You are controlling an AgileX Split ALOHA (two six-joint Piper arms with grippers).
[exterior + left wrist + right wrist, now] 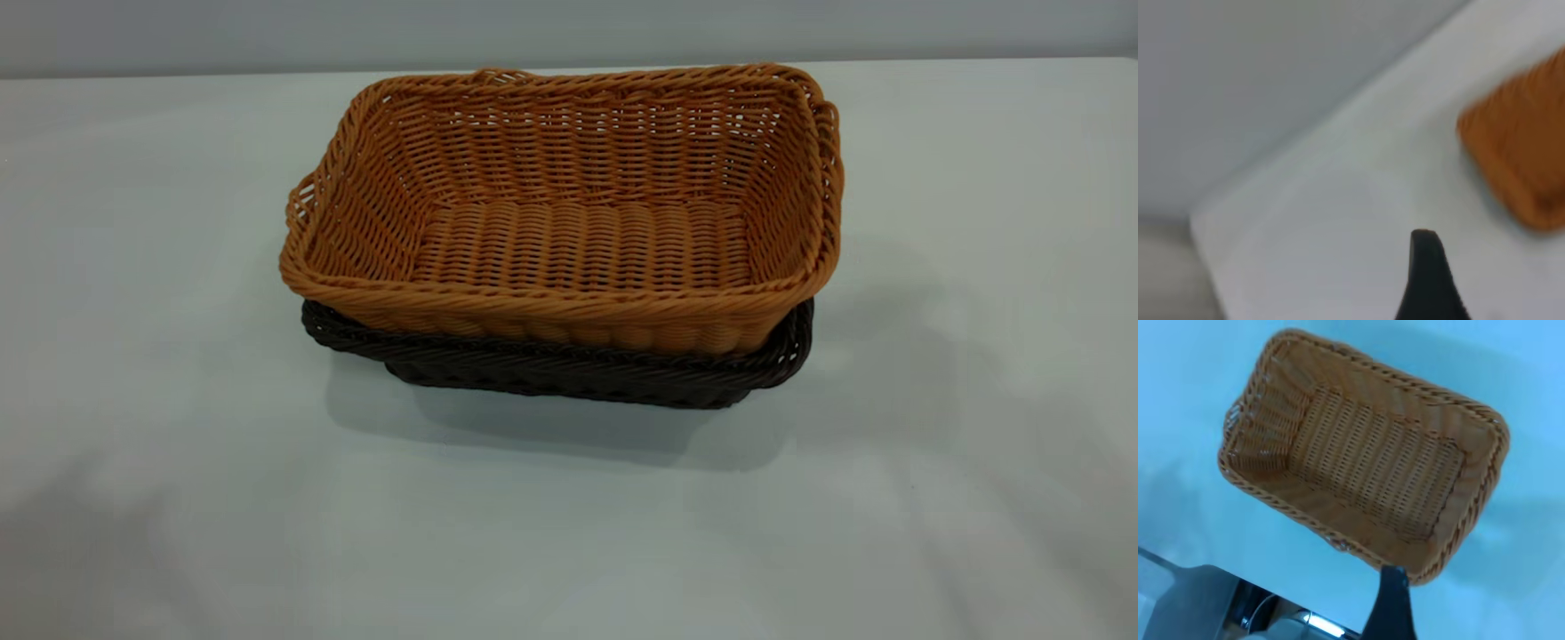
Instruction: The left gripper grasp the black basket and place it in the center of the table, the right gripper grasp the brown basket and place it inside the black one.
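Observation:
The brown basket (569, 213) sits nested inside the black basket (569, 369) in the middle of the table (178, 444). Only the black basket's rim and front wall show below it. Neither gripper appears in the exterior view. My left gripper (1471, 293) is open and empty over bare table, well away from the brown basket (1525, 147); only one finger (1426, 267) shows. My right gripper (1438, 600) is open and empty, high above the brown basket (1371, 453), with one finger (1393, 600) showing near the basket's rim. The black basket is hidden in both wrist views.
The table's far edge (978, 62) meets a grey wall behind the baskets. A table corner and edge (1205, 220) show in the left wrist view. Grey rig parts (1198, 600) lie beyond the table edge in the right wrist view.

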